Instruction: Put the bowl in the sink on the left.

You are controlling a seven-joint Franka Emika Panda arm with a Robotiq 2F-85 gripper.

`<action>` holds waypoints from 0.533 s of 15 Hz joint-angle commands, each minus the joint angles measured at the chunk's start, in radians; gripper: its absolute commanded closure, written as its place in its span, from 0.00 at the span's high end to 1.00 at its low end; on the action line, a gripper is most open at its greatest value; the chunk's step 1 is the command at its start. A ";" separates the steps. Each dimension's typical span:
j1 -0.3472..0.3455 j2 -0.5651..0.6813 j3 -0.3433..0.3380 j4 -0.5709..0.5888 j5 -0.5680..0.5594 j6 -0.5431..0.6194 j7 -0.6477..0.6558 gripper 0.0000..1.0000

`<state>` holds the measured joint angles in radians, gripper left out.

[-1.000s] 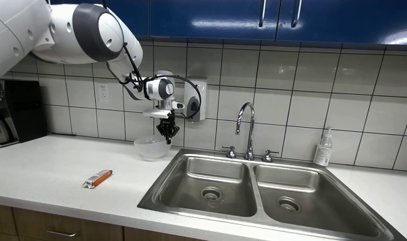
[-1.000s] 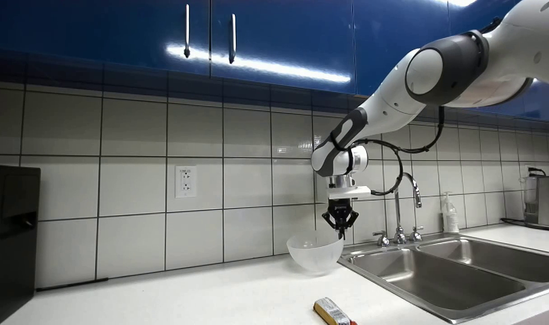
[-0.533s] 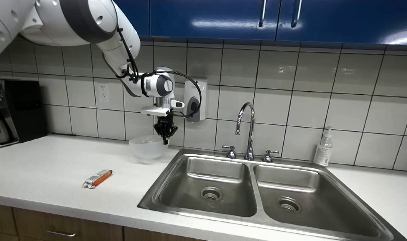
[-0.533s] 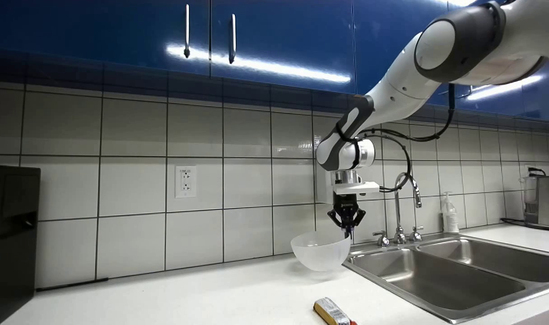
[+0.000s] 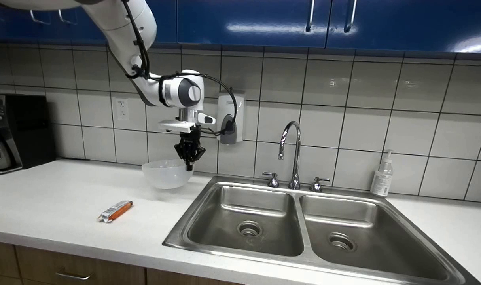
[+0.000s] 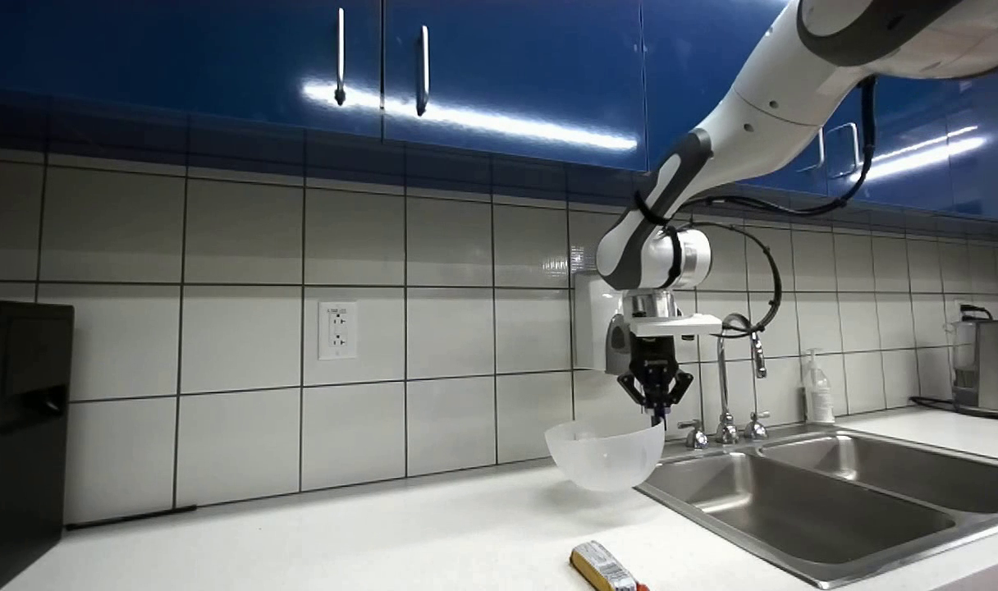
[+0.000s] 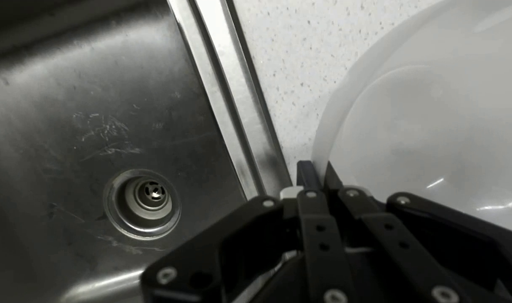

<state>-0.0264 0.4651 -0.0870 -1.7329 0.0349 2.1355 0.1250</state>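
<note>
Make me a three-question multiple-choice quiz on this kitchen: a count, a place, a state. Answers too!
1. How many basins does the sink have? A) one; B) two; C) three.
2. Where is the snack bar? A) in the sink; B) on a wall; C) on the countertop.
3. The end effector is: A) gripping the bowl; B) wide open; C) holding the snack bar.

1 B: both exterior views show a pair.
2 C: both exterior views show it there.
3 A: its fingers sandwich the bowl's rim in the wrist view.
</note>
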 commanded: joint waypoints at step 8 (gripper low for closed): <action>-0.089 -0.166 -0.035 -0.215 0.028 0.072 -0.026 0.01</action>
<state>-0.0886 0.3382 -0.1129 -1.9061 0.0509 2.1747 0.1125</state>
